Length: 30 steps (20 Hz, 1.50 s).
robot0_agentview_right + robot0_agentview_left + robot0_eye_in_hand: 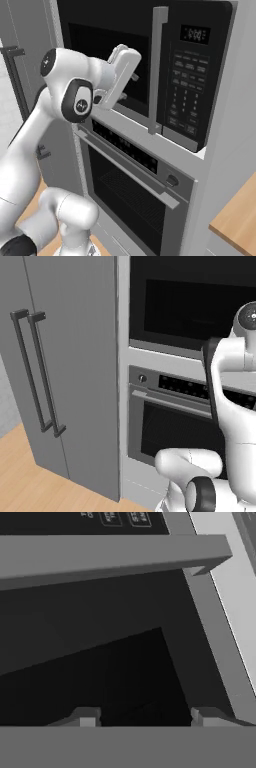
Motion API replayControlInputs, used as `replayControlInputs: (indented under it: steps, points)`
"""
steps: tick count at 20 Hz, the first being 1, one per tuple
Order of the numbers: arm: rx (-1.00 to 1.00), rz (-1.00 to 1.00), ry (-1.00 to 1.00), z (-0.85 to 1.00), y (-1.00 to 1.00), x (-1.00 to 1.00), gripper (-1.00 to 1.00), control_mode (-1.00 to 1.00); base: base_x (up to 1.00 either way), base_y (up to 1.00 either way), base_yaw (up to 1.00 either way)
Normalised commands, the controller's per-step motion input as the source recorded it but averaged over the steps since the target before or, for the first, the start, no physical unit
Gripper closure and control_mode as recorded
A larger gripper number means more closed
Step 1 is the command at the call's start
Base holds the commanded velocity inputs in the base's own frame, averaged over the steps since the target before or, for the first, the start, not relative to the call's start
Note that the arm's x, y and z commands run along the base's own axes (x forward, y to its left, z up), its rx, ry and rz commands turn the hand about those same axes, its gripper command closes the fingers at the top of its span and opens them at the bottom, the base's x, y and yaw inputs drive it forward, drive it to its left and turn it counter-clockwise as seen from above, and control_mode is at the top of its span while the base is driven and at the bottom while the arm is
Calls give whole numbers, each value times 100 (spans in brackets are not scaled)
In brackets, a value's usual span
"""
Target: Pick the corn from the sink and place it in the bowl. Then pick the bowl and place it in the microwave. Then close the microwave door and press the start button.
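The black-fronted built-in microwave [150,70] is seen with its black, dark-glass microwave door [107,65] shut against the front, the long grey bar handle [156,70] standing upright beside the button panel [187,90]. The white arm's two-finger gripper [134,85] is held close in front of the door glass, to the handle's left, and in the hand view the two grey fingertips [85,717] are set well apart with nothing between them. Below the microwave, the black oven [132,195] with a round knob is mounted, and a tall grey cabinet [65,366] with paired dark handles is placed at the left.
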Motion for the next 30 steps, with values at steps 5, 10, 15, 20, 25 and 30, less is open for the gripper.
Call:
replayControlInputs:
  steps: [5,10,15,20,25,30]
  points:
    - [2,1,-10,-51,-16,65,-100,-100,0,0,0]
    - [5,1,-31,-9,50,-93,-100,-100,0,0,0]
    - [30,-10,-26,22,27,-100,-100,-100,0,0,0]
    - [2,-4,-1,7,1,-89,-100,-100,0,0,0]
    - [-28,0,30,0,0,-46,-100,-100,0,0,0]
    - [-31,0,45,0,0,-29,-100,-100,0,0,0]
